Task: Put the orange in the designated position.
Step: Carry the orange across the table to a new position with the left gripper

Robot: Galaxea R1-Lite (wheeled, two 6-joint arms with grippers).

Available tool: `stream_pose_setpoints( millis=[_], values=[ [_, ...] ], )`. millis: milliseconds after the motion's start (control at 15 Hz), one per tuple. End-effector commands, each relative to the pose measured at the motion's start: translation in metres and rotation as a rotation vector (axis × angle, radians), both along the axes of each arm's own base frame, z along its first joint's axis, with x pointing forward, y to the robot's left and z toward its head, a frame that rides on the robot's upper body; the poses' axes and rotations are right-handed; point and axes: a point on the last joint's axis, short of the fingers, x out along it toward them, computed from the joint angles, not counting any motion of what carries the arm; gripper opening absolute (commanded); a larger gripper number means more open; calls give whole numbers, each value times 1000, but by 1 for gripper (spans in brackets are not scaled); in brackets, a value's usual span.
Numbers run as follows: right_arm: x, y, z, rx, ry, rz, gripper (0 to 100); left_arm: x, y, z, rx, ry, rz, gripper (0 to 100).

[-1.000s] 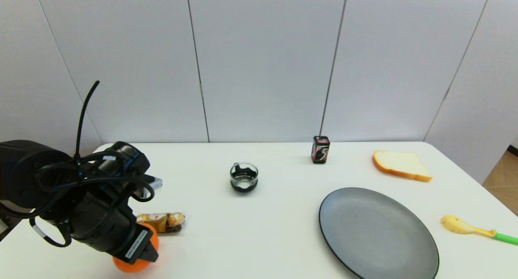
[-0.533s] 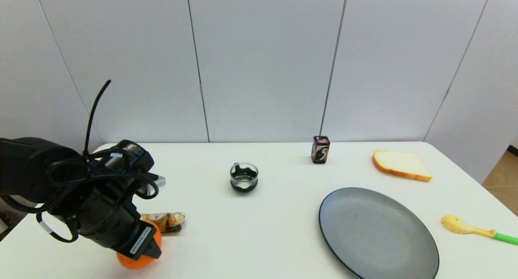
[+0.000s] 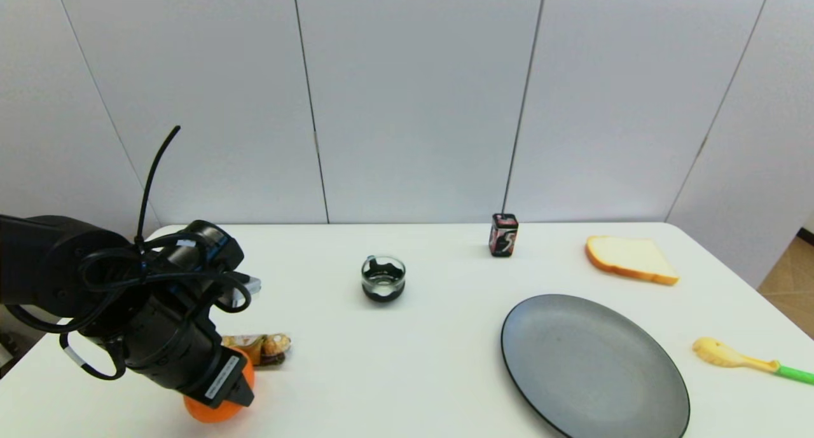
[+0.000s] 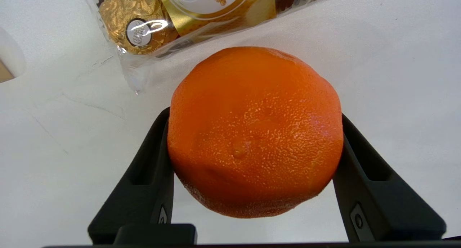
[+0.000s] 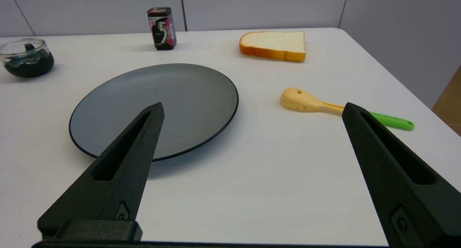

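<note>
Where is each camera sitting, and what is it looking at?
Head view: up on the robot's head, looking down at the white table; the left arm shows, its left gripper around the orange.
Left wrist view: behind the left fingers, close on the orange, with the wrapped chocolates beyond it.
Right wrist view: behind the open right gripper, looking over the grey plate, bread and spoon.
Shared: head and right wrist views both show the plate.
</note>
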Motion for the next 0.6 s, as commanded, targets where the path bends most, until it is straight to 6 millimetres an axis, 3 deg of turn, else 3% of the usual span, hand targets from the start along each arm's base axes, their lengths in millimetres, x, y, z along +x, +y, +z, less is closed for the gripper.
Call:
stream_pose_setpoints(
  millis=[67,600],
  values=[
    [0,0,0,0,1,-1,100,0,0,0,2,2,0,0],
    [0,0,0,0,0,-1,100,-5,1,7,-8,-25,-2,0]
  ],
)
